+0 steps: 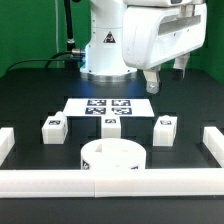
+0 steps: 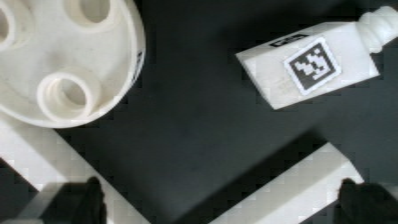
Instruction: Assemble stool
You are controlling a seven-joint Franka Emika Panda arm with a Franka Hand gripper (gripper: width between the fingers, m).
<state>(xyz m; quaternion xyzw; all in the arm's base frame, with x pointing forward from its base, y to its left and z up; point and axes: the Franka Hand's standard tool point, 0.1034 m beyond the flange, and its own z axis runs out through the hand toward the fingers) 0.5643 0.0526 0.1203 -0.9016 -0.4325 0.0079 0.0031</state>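
The round white seat point(image 1: 112, 158) lies near the front of the table with its sockets facing up. In the wrist view the seat point(image 2: 63, 55) shows three sockets. Three small white legs with tags stand in a row behind it: one on the exterior view's left point(image 1: 53, 127), one in the middle point(image 1: 111, 127) and one on the right point(image 1: 164, 130). One tagged leg point(image 2: 311, 65) shows in the wrist view, apart from the seat. My gripper point(image 1: 167, 73) hangs high above the table, in front of the right leg. In the wrist view it point(image 2: 217, 197) is open and empty.
The marker board point(image 1: 105, 105) lies flat behind the legs. Long white rail blocks line the front point(image 1: 110, 185), the exterior view's left point(image 1: 5, 145) and the right point(image 1: 213, 150). Two rail pieces point(image 2: 294, 190) show in the wrist view near my fingers.
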